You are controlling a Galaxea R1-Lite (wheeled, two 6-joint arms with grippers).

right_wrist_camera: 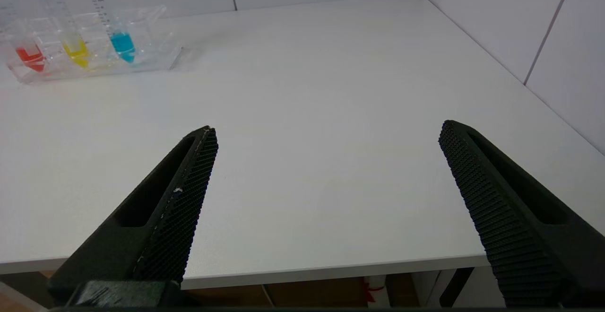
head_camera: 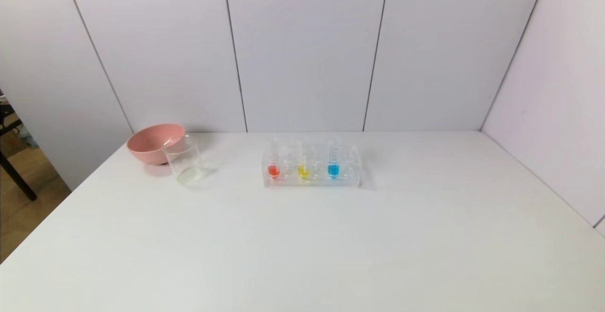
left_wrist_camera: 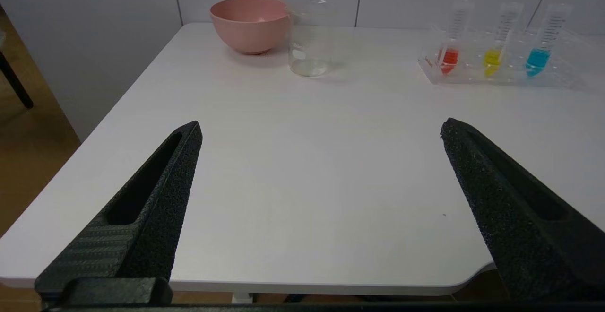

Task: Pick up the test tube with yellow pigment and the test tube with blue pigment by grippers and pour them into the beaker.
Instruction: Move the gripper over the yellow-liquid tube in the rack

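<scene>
A clear rack (head_camera: 312, 172) on the surface (head_camera: 302, 246) holds the red-tipped tube (head_camera: 273, 168), the test tube with yellow pigment (head_camera: 303, 168) and the test tube with blue pigment (head_camera: 333, 166) upright. The beaker (head_camera: 184, 163) stands just beside a pink bowl (head_camera: 153, 143). The left gripper (left_wrist_camera: 320, 130) and right gripper (right_wrist_camera: 328, 130) hover at the near edge, fingers spread wide, holding nothing.

Neither black hand shows in head view; both arms lie outside it. In each wrist view the fingers are cut off by the bottom edge: left hand (left_wrist_camera: 321, 127), right hand (right_wrist_camera: 328, 130), bases and wrists unseen.

Round pink bowl (head_camera: 155, 143): its near-right side sits behind the small clear glass beaker (head_camera: 184, 163); touching or apart, can't tell.

Clear many-holed tube rack (head_camera: 312, 168): hole count too faint to tell in head view. In right wrist view the rack (right_wrist_camera: 142, 42) is cut by the left edge.

Graduation marks on the blue-tipped clear tube (left_wrist_camera: 543, 42): figures too small to read.

White surface (head_camera: 331, 236): near edge and both near corners run out of head view.
</scene>
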